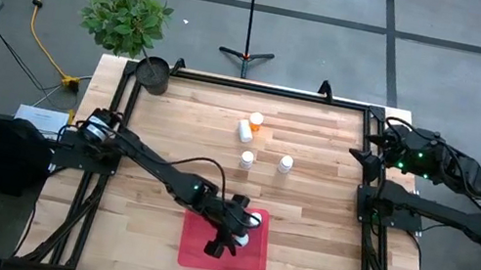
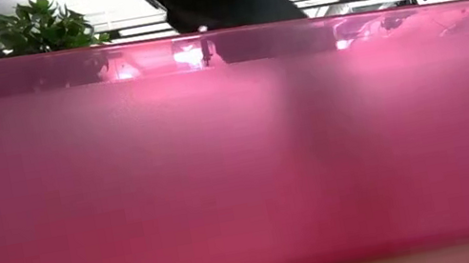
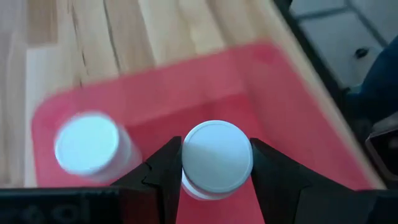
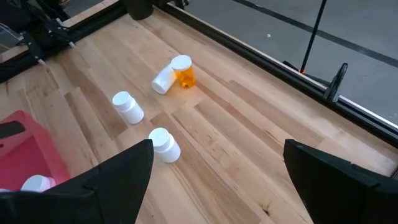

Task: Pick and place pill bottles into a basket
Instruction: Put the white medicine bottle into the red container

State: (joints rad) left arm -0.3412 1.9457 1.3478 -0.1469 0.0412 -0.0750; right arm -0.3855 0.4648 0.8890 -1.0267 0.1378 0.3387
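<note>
The left arm stretches across the table, its gripper [image 1: 237, 234] low over the red basket [image 1: 195, 249] at the near edge, jaws closed on a white bottle [image 3: 216, 157]. A second white bottle [image 3: 87, 144] stands in the basket. Four more sit mid-table: three white [image 4: 127, 106], one orange [image 4: 183, 71]. The right gripper [image 1: 365, 147] waits at the far right, jaws wide and empty.

we see even, bright daylight over the table [image 1: 306, 216] with only soft shadows. our low view is filled by a blurred pink wall of the basket [image 2: 241, 169], glare above. the left wrist view is soft, edges smeared.
</note>
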